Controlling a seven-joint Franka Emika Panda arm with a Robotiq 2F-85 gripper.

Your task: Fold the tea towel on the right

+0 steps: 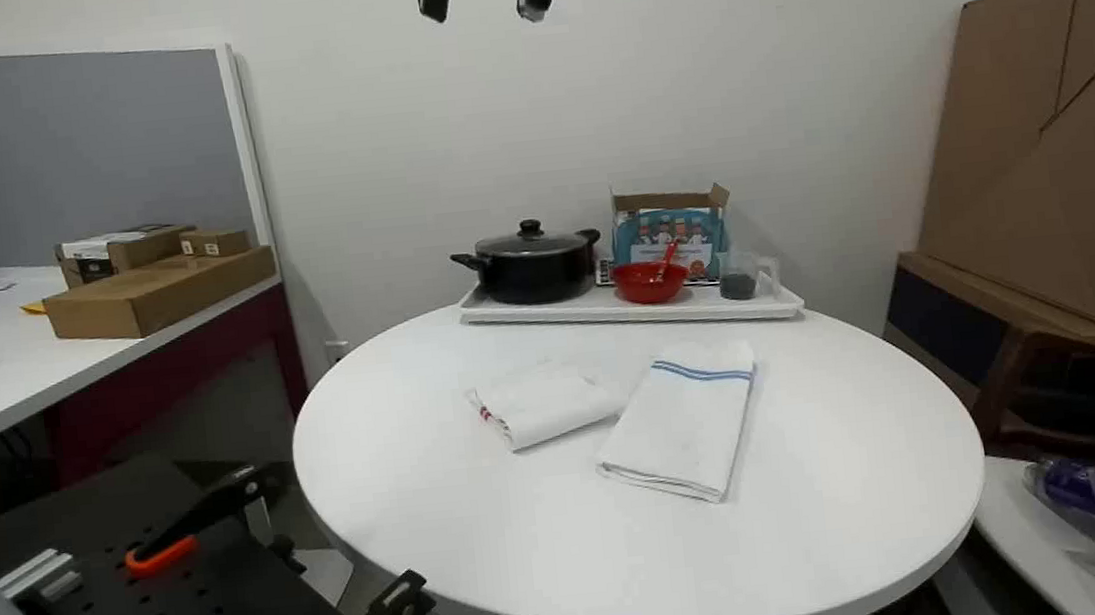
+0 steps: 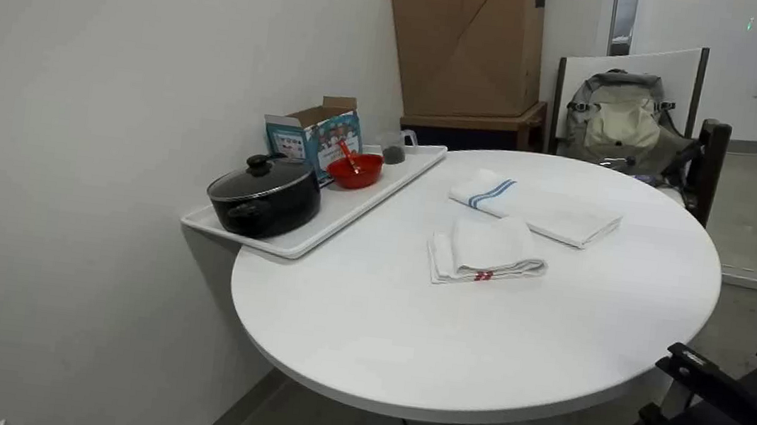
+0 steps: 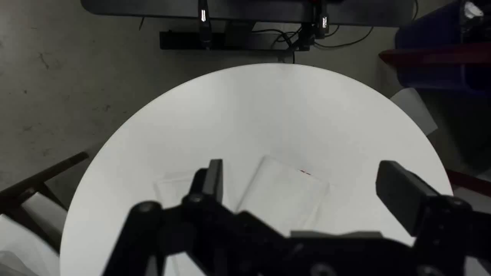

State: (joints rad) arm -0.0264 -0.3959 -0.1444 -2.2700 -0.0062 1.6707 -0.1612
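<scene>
Hand (image 1: 485, 8) is spread and empty at top centre, presumably high for clearance. Blue-striped towel (image 1: 685, 427) lies layered flat, right of centre; tray (image 1: 629, 314) sits beyond, probably leaving folding room.

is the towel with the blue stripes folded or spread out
Folded: the blue-striped towel lies as a flat rectangle, with stacked layers showing at one short end in both exterior views.
</scene>
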